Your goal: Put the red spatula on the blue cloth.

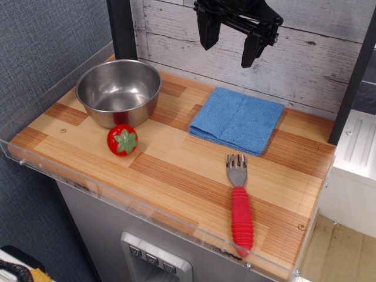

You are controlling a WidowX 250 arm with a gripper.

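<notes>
Black gripper (230,46) with two thick tapered jaws, small screws

One steel bowl (119,91). One toy tomato (122,140), red with a green leaf top. One blue cloth (237,120), folded. One red spatula (240,208), in fact a fork with four grey tines. One wooden table (176,170) carrying all four. One black pincer (230,47) with two fingers above it.
</notes>
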